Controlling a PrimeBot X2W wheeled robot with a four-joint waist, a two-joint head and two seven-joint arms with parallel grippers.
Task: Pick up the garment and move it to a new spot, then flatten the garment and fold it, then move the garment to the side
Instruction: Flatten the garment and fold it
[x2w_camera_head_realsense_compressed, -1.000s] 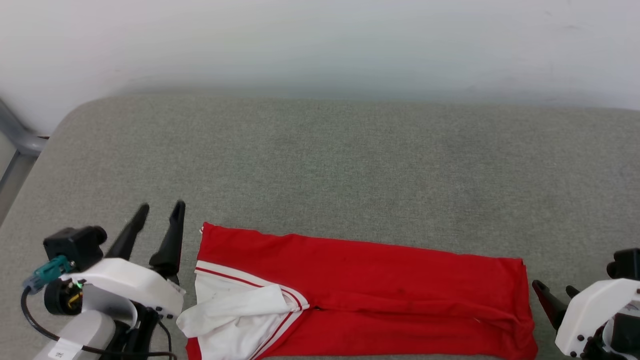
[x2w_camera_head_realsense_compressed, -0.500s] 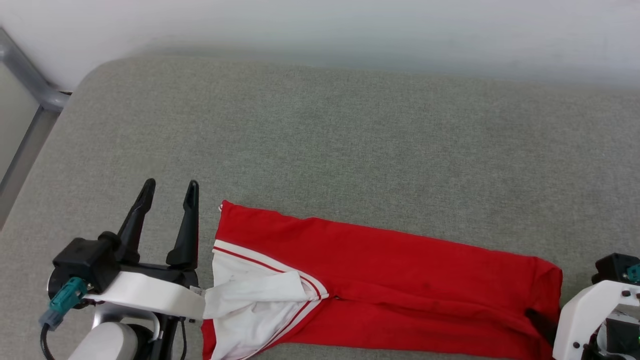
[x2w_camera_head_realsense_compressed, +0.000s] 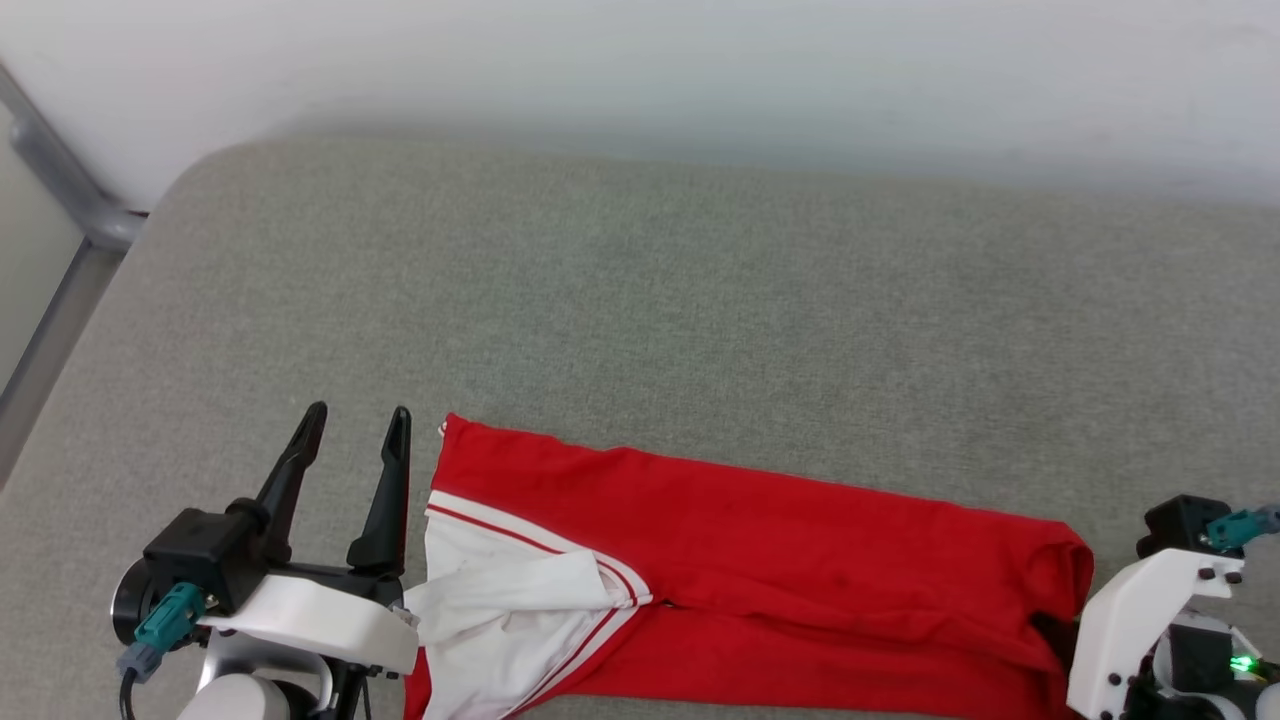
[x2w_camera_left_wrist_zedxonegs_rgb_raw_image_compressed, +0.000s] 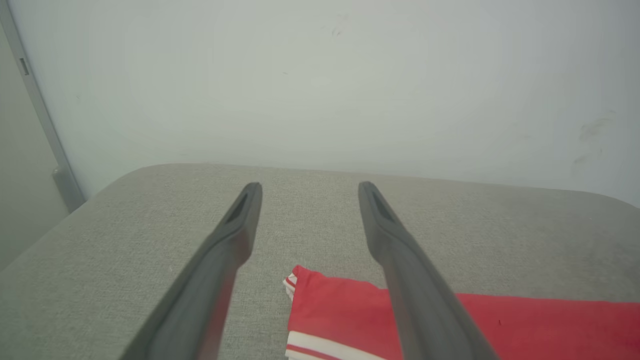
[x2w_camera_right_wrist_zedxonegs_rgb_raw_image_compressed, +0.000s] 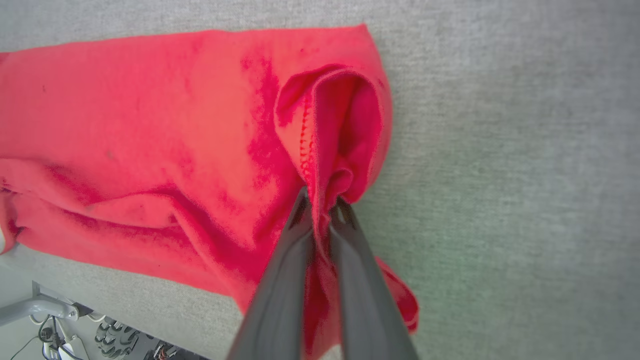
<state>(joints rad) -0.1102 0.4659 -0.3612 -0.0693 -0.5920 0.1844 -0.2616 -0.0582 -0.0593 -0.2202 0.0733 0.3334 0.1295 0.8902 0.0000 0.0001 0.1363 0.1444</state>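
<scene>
Right wrist view: your right hand pinches the bunched end of the garment, likely to fold it over; left hand stands spread.

**Three cameras on one grey worktop**

The head camera looks forward and down from the near side. It takes in the worktop up to the far wall. The left wrist camera sits low at the left, facing that wall almost level. The right wrist camera looks steeply down, very close above the right end of the garment. All three views share the garment.
</scene>
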